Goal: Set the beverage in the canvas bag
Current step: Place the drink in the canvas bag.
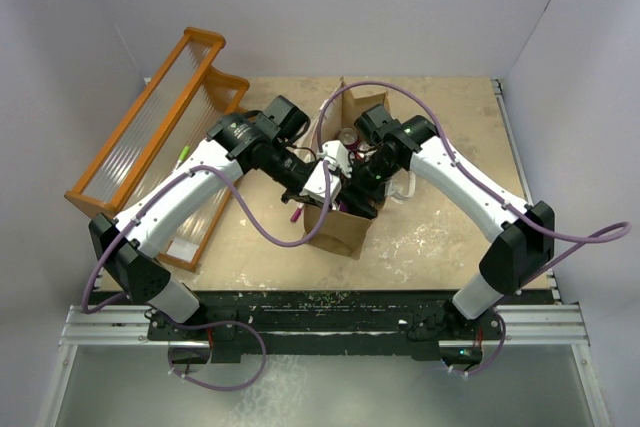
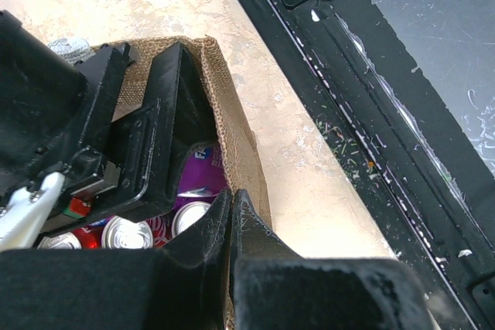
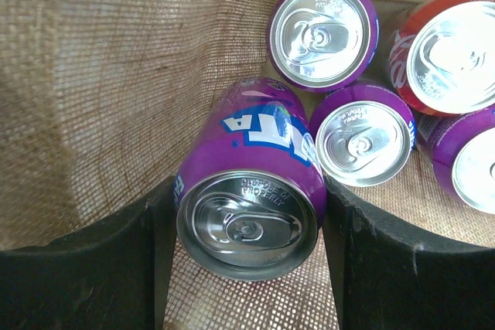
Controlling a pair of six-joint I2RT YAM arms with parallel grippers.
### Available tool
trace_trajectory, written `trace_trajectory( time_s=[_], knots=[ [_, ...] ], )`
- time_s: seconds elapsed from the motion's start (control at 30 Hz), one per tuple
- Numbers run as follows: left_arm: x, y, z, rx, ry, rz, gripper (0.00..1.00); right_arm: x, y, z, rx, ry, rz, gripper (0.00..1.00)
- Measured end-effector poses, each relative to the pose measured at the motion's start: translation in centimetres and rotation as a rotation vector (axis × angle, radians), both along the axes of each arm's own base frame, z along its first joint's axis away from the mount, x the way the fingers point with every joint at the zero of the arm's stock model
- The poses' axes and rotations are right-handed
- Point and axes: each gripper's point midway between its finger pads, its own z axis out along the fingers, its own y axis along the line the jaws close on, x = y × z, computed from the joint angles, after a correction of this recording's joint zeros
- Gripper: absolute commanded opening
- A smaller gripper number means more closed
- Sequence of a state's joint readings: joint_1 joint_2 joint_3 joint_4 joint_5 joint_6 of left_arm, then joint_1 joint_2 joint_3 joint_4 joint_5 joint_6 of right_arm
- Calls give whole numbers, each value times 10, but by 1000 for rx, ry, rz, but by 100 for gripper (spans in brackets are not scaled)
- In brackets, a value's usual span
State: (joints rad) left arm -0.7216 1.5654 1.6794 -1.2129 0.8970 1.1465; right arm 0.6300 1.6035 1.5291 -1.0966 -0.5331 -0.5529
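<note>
While left gripper pinches canvas bag rim, my right gripper clamped round purple can. Can deep inside bag, axis tilted, beside standing cans; floor directly below.

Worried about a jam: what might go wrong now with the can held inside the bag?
The purple can hangs tilted in the right gripper, close beside a standing can; released so, it may topple onto it. The left gripper pinches the bag wall; if that slips, the wall may sag inward.
</note>
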Motion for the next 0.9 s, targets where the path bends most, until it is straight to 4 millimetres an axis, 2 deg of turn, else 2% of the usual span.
trace_trajectory(
  time_s=[0.43,0.63,0.9],
  knots=[
    [2,-2,0,-5,-5,-2,0,2,2,-17,-72,1,18,2],
    [2,-1,0,-3,-4,-1,0,2,7,-29,-99,-9,45,13],
    [2,-1,0,-2,-4,0,0,3,8,-41,-108,-23,53,38]
  ],
)
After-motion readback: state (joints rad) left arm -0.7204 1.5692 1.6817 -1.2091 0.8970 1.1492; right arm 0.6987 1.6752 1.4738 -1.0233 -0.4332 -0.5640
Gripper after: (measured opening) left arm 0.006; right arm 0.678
